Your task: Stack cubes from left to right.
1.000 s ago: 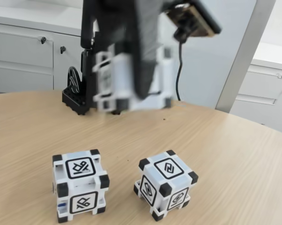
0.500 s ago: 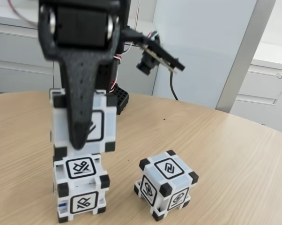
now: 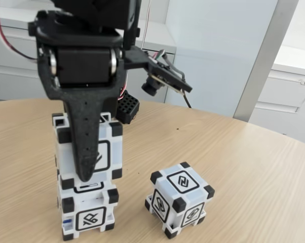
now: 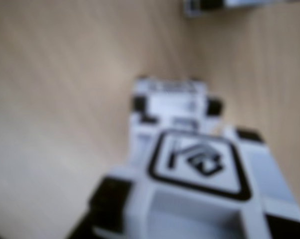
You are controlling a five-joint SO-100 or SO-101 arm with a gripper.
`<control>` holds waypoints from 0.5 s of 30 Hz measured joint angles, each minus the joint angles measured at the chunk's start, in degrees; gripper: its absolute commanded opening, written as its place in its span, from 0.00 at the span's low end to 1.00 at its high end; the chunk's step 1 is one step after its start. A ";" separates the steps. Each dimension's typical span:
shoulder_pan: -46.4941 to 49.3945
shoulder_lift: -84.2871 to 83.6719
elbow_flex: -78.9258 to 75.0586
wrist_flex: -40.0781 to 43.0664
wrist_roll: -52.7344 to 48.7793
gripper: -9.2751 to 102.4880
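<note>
In the fixed view we see the hand pinching the upper cube, resting on the left cube; the third cube sits right on the table.

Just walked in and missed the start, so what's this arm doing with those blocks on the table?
The robot arm's hand grips a white plastic cube with black corners, setting it on top of a matching bottom cube at the left of the fixed view. It looks seated or nearly so, not yet released. A third matching cube sits alone to the right on the wooden table.
</note>
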 measured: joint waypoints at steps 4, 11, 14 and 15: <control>0.00 -0.26 0.00 0.00 -0.18 0.26; 0.00 -1.32 0.00 0.00 -0.62 0.26; 0.09 -3.78 0.00 0.00 -0.62 0.26; 0.09 -4.31 0.00 0.00 -0.62 0.26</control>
